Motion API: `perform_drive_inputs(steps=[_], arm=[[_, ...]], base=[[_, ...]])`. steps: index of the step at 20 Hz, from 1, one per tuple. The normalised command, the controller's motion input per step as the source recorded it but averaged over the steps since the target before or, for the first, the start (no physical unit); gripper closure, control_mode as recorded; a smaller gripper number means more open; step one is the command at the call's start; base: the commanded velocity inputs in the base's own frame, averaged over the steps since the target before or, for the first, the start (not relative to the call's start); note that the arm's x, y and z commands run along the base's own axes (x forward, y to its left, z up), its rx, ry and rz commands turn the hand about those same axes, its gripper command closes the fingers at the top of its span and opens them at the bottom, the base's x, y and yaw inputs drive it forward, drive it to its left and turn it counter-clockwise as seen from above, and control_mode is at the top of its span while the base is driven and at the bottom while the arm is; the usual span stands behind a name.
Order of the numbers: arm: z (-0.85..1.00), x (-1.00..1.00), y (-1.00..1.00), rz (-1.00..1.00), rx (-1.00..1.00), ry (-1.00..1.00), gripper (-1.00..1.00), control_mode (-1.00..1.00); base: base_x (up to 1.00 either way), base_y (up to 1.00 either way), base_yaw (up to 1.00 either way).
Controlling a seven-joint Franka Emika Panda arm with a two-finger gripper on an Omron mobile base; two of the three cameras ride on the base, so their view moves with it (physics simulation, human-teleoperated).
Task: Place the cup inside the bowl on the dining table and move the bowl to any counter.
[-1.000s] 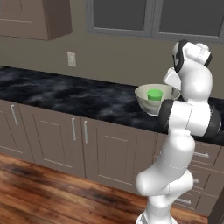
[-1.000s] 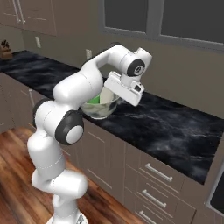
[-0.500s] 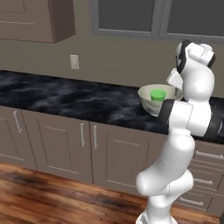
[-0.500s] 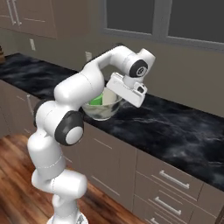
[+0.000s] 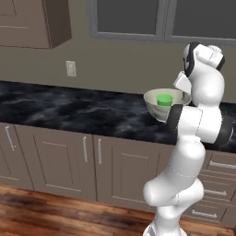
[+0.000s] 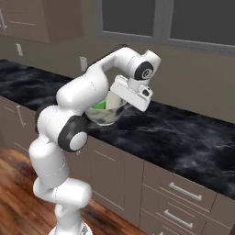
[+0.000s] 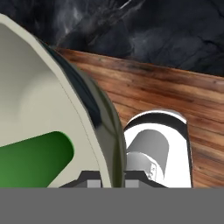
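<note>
1. Counter (image 5: pixel 69 113) – lies below and beyond the gripper; compared with a second ago the whole scene has shifted in both base views, so the base has driven along it.
2. Bowl (image 5: pixel 159 105) – held in the air above the counter's front edge, its rim pinched in the gripper, same grip as before.
3. Gripper (image 7: pixel 113 179) – nearly closed, clamped on the bowl's wall, one finger inside, one outside.
4. Cup (image 5: pixel 164 99) – stands inside the bowl, just beside the gripper – unchanged.

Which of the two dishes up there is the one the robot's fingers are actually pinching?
The wide cream bowl: the fingers clamp its rim. The small green cup just rides inside it, untouched.
</note>
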Motion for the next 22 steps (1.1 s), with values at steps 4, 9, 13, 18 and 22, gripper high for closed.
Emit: perform_drive_inputs(steps=[4,9,13,18,22], arm=[[0.00,0.00,0.00,0.00,0.00,0.00,1.00,1.00],[0.00,0.00,0.00,0.00,0.00,0.00,1.00,1.00],[0.00,0.00,0.00,0.00,0.00,0.00,1.00,1.00],[0.00,0.00,0.00,0.00,0.00,0.00,1.00,1.00],[0.00,0.00,0.00,0.00,0.00,0.00,1.00,1.00]], base=[[0.53,-0.05,-0.30],[0.56,0.00,-0.30],[0.47,0.02,-0.27],[0.33,0.25,-0.23],[0.30,0.41,-0.21]])
